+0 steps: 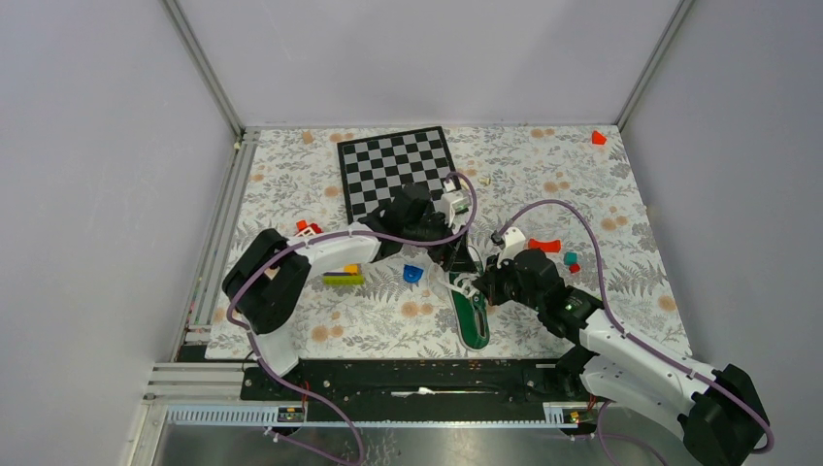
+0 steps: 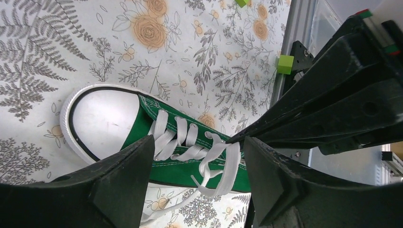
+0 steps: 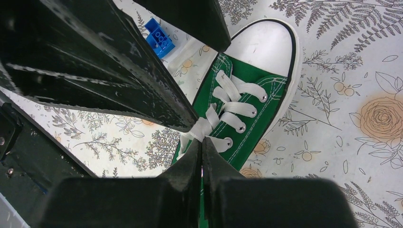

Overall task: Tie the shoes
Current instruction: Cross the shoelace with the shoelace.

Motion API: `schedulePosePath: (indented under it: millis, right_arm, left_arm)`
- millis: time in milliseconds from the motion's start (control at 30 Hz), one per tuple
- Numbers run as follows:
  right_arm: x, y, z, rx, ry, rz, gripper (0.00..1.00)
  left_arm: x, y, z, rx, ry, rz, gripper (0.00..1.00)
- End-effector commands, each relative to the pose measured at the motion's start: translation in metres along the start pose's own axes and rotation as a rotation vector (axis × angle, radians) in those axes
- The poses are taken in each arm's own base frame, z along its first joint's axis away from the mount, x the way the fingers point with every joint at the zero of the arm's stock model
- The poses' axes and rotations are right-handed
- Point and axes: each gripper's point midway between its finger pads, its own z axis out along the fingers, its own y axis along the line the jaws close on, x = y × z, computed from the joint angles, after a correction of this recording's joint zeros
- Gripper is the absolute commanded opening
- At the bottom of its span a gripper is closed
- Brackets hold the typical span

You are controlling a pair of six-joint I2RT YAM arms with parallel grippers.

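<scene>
A small green sneaker (image 1: pixel 474 325) with white laces and a white toe cap lies on the floral mat in front of the arms. My left gripper (image 1: pixel 456 254) hangs over the shoe's laced part. In the left wrist view it (image 2: pixel 197 159) is open, its fingers either side of a loose white lace loop (image 2: pixel 228 161) above the shoe (image 2: pixel 176 172). My right gripper (image 1: pixel 482 288) is beside the shoe. In the right wrist view it (image 3: pixel 202 142) is shut on the white lace (image 3: pixel 202 127) at the shoe's (image 3: pixel 207 95) top eyelets.
A chessboard (image 1: pixel 398 170) lies behind the arms' reach. A blue block (image 1: pixel 412 274) sits left of the shoe, with yellow and green blocks (image 1: pixel 342 277) and red blocks (image 1: pixel 308 228) further left. Red (image 1: pixel 545 245) and teal (image 1: pixel 571 258) pieces lie to the right.
</scene>
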Motion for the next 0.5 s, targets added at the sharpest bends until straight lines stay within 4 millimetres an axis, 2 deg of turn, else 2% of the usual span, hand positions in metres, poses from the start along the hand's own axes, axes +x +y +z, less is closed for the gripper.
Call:
schedulePosePath:
  millis: [0,467]
  right_arm:
    - [-0.023,0.01,-0.004,-0.03,-0.046,0.007,0.0]
    - [-0.022,0.008,-0.003,-0.025,-0.043,0.01,0.0]
  left_arm:
    - [-0.005,-0.011,0.003,0.08,-0.017,0.024,0.72]
    - [0.022,-0.013,0.01,0.095,0.038,-0.009,0.7]
